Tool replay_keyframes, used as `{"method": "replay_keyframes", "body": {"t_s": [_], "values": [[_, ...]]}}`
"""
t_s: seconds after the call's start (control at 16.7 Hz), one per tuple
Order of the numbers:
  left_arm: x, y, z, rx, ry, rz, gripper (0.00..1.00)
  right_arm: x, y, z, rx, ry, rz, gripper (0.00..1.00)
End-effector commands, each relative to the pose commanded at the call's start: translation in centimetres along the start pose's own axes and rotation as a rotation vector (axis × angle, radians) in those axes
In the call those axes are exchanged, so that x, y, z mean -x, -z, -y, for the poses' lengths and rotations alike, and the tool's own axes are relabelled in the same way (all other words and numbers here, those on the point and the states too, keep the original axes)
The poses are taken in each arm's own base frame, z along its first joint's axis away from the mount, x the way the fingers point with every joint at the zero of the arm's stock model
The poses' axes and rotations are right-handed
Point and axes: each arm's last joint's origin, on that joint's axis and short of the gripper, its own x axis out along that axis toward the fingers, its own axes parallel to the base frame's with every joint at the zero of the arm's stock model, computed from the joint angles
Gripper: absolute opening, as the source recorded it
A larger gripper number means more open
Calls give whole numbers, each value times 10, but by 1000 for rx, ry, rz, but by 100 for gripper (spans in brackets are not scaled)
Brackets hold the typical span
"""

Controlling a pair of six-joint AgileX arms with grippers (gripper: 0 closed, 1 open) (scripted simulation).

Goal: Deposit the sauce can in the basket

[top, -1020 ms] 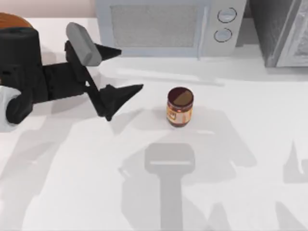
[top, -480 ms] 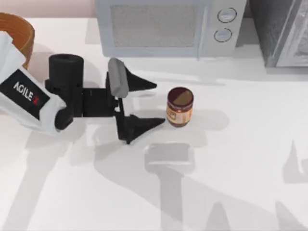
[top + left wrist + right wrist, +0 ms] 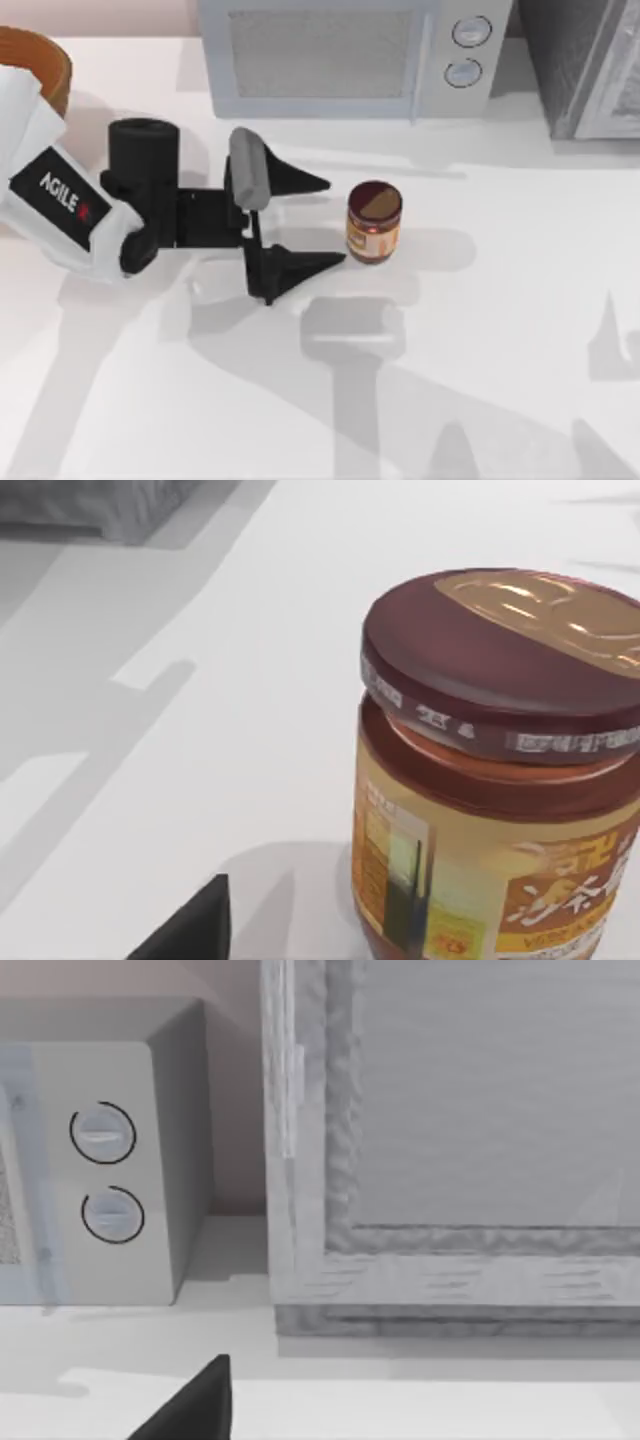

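The sauce can, with a dark brown lid and orange-yellow label, stands upright on the white table in front of the microwave. My left gripper is open just left of the can, its two black fingertips pointing at it, one on the far side and one on the near side. In the left wrist view the sauce can looms close, with one dark fingertip showing beside it. A sliver of the golden-brown basket shows at the table's far left corner, behind my left arm. One of the right gripper's fingers shows in the right wrist view.
A grey microwave stands at the back behind the can, its two round dials at the right. A grey cabinet fills the back right corner. White tabletop stretches in front of and right of the can.
My left gripper swung from the far left toward the can over the last second. In the last half second it crept slightly closer, fingers still spread.
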Motion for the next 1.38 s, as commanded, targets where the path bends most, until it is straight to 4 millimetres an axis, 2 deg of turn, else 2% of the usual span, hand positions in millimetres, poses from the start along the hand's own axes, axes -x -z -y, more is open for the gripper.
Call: {"method": "replay_keyframes", "body": {"t_s": [0.18, 0.48, 0.54, 0.78, 1.38], "values": [[-15, -1, -1, -5, 6, 2, 100, 0, 0, 0, 0, 0, 0, 100], [-66, -1, 0, -5, 7, 2, 100, 0, 0, 0, 0, 0, 0, 100], [-71, -1, 0, -5, 7, 2, 100, 0, 0, 0, 0, 0, 0, 100], [-72, -1, 1, -5, 7, 2, 100, 0, 0, 0, 0, 0, 0, 100], [-72, -1, 1, -5, 7, 2, 25, 0, 0, 0, 0, 0, 0, 100]]}}
